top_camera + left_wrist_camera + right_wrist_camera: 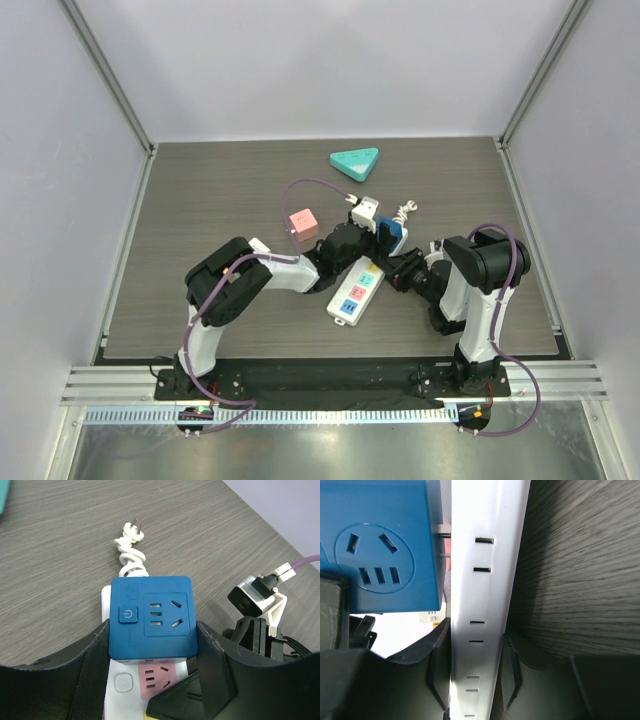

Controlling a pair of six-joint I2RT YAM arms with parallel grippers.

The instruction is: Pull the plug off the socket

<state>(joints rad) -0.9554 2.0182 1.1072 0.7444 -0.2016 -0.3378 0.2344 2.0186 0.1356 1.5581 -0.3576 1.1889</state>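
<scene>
Top external view: both arms reach over the dark wood-grain table (200,200) and meet just right of the frame's centre.
Socket: the long white socket (355,290) lies on a slant at mid-frame. Its green, pink and blue outlets face up, and its lower end points toward the bottom edge.
Cord: a short white cord (131,555) coils off the socket's far end, in the upper middle of the left wrist view.
Plug: the blue cube plug (150,615) sits over the socket's upper end. In the right wrist view, at upper left, metal prongs (444,528) show in a thin gap between cube and strip, so the plug is not flush.
Left gripper: the left gripper (152,635) is clamped on the plug, with one black finger pressed against each side face.
Right gripper: the right gripper (476,670) is clenched on the socket's top and underside, lower in its frame than the plug.
Pink outlet: seen from the left wrist, it lies just below the plug and is partly covered.
Teal triangular tray (355,163): upper centre, well apart from the socket.
Pink cube (303,224): left of the grippers, near them but not touching.
</scene>
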